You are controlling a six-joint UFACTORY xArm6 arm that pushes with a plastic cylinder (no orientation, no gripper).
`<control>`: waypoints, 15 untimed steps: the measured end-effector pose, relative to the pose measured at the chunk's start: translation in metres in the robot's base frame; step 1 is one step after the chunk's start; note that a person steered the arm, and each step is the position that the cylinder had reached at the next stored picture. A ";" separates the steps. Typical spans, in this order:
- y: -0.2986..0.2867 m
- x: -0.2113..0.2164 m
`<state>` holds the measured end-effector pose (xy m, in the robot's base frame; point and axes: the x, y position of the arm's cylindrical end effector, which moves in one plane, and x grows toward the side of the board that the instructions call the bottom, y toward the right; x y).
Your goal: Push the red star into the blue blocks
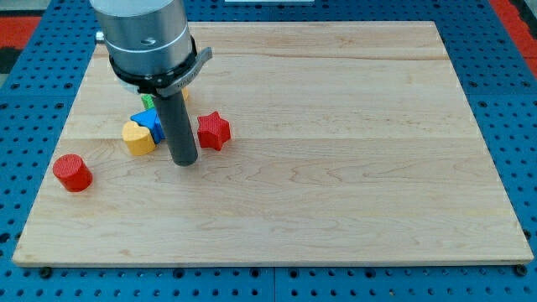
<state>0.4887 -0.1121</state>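
Note:
The red star point(213, 131) lies on the wooden board point(336, 168) at the view's left of centre. My tip point(184, 160) is just to the left of the star and slightly below it, a small gap apart. A blue block point(151, 122) sits left of the rod, partly hidden by it, pressed against a yellow heart-shaped block point(138, 137). A green block point(148, 102) peeks out above the blue one, mostly hidden by the arm. The rod stands between the blue block and the red star.
A red cylinder point(72, 173) stands alone near the board's left edge, below the cluster. A bit of yellow or orange block point(184, 95) shows just right of the rod near the arm's body. A blue pegboard surrounds the board.

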 end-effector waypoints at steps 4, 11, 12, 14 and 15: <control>0.014 -0.069; -0.071 -0.059; -0.071 -0.074; -0.087 -0.022; -0.007 -0.030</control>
<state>0.4583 -0.1194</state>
